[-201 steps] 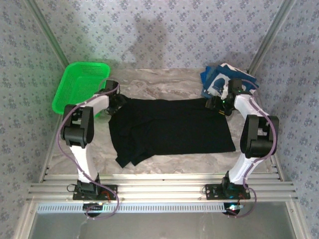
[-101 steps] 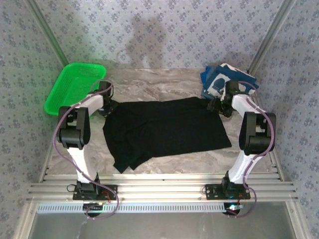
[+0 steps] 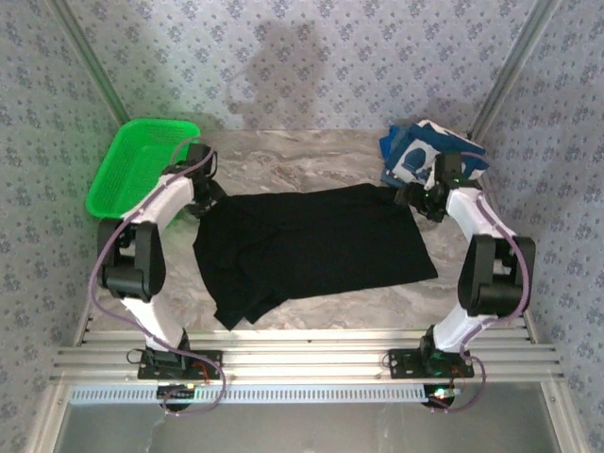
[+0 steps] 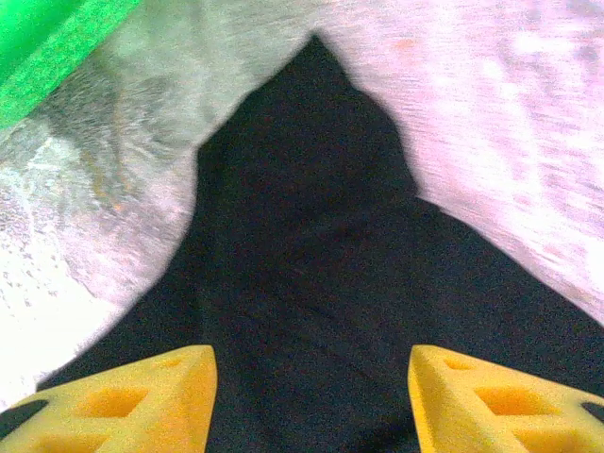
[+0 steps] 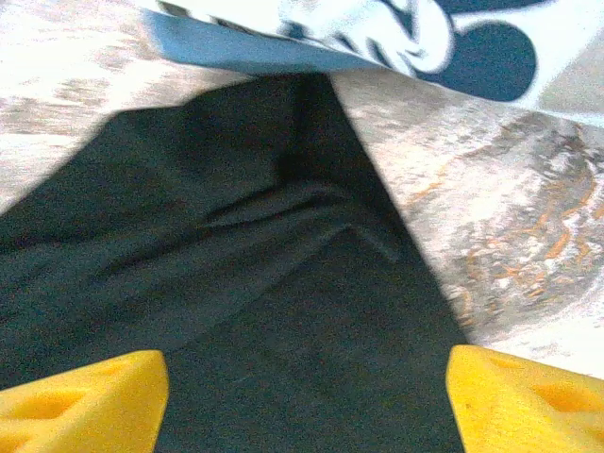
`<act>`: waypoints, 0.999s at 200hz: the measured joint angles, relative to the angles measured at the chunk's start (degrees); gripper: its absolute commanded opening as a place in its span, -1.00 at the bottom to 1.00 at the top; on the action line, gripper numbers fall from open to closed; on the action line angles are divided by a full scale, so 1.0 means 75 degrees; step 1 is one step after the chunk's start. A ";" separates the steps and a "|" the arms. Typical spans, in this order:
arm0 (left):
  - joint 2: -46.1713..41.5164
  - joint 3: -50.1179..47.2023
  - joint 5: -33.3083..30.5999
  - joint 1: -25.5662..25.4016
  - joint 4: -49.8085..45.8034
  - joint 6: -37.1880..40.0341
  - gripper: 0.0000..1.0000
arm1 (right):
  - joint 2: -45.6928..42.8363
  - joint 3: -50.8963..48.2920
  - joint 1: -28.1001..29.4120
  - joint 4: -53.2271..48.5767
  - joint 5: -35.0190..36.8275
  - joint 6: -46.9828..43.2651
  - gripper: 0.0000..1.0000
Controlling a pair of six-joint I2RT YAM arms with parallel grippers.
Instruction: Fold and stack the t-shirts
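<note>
My left hand hangs with fingers apart over the far left corner of the black t-shirt, gripping nothing; my right hand is spread the same way over its far right corner. The marbled worktop carries that shirt laid out across its middle. The green basket sits at the far left, near my left hand. The navy t-shirt with white print lies far right, touching the black shirt's corner
</note>
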 measured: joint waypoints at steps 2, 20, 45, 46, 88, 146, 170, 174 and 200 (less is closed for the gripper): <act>-0.0052 0.0000 -0.0003 -0.0023 -0.0017 0.0009 0.22 | -0.0143 -0.0038 0.0000 0.0015 -0.0102 -0.0006 0.77; -0.0854 -0.0050 0.0061 -0.0388 -0.0017 0.0198 0.28 | -0.0898 -0.0254 0.0038 0.0114 -0.0734 -0.0096 1.00; -0.1617 -0.0385 0.0685 -0.0761 0.0323 0.0895 0.32 | -0.1950 -0.0597 0.0338 0.0198 -0.1682 -0.0131 1.00; -0.1626 -0.0399 0.0711 -0.0766 0.0335 0.0924 0.32 | -0.1976 -0.0603 0.0350 0.0198 -0.1708 -0.0131 1.00; -0.0912 -0.0632 0.1751 -0.0708 0.0265 0.2550 0.25 | -0.2929 -0.0994 0.1416 0.0140 -0.2611 -0.0131 1.00; 0.0877 -0.0242 0.2168 -0.0510 -0.0408 0.4089 0.16 | -0.2975 -0.1000 0.1687 -0.0160 -0.2841 -0.0154 1.00; 0.1311 0.0163 0.2206 -0.0510 -0.0428 0.4339 0.07 | -0.2984 -0.1000 0.1687 -0.0309 -0.2830 -0.0160 1.00; 0.1355 0.0207 0.2209 -0.0510 -0.0440 0.4389 0.05 | -0.2990 -0.1000 0.1687 -0.0332 -0.2818 -0.0160 1.00; 0.1562 0.0300 0.2218 -0.0510 -0.0460 0.4488 -0.02 | -0.3010 -0.1000 0.1687 -0.0376 -0.2763 -0.0163 1.00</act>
